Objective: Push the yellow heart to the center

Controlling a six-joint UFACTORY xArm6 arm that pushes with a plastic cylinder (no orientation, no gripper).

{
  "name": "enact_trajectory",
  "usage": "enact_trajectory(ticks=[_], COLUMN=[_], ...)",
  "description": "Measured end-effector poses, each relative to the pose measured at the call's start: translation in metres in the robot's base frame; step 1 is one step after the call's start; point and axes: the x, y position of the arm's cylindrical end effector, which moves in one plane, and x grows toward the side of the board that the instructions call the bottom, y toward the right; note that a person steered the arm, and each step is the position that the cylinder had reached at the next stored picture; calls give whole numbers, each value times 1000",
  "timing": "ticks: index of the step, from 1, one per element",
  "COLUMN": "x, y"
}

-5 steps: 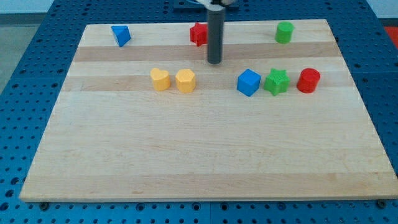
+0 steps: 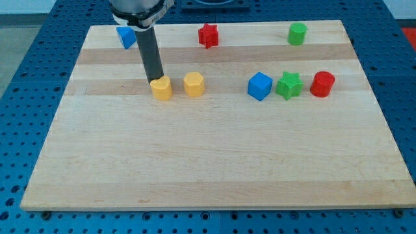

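Probably light, rigid plastic, the yellow heart should slide easily on the smooth wooden surface but may twist if pushed off-centre. It sits just left of the yellow hexagon block. My tip touches the heart's top-left edge, rod nearly upright; no hand exists to open or close.

My tip is dark grey. The heart and hexagon are yellow. One triangle and one cube are blue, a star and cylinder red, another star and cylinder green. The board is pale striped wood on a blue dotted table.
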Motion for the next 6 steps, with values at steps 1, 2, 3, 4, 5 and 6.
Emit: enact_trajectory(ticks=[1, 2, 3, 4, 5, 6], x=[13, 32, 42, 49, 51, 51], y=[0, 3, 10, 26, 46, 69])
